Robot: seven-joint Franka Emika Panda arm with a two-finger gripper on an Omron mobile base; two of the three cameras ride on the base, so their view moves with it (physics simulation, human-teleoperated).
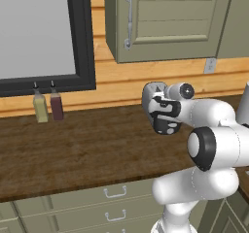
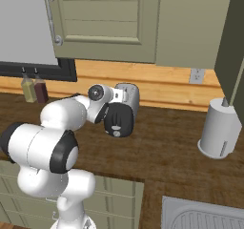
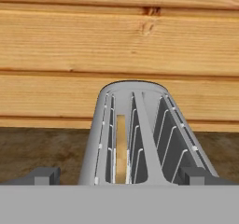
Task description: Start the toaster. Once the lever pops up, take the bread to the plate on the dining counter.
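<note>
- Two slots run along the top of the toaster [image 3: 140, 139]; in the hand view the bread [image 3: 121, 148] stands on edge in the left slot, sunk low between the wire guides.
- The toaster sits on the wood-grain counter [image 1: 73, 149], close to the plank wall [image 3: 116, 45] behind it, its black end panel facing the robot.
- The gripper [image 3: 119, 175] hangs just in front of the toaster, level with its top; its jaws are spread wide, the left dark fingertip [image 3: 44, 174] out beyond the toaster's left side, the right one overlapping its right part in the hand view, and they grip nothing.
- In the base views the arm's wrist covers part of the toaster; whether the fingers touch its body cannot be told.
- To the toaster's right, well apart on the same counter, stands a paper towel roll [image 2: 219, 130].
- To the toaster's left, against the wall under a dark-framed window [image 1: 44, 33], stand two bottles, one yellowish [image 1: 40, 108] and one dark red [image 1: 57, 106].
- Above the toaster hangs a grey-green cabinet door [image 2: 105, 18] with a metal handle [image 2: 52, 15].
</note>
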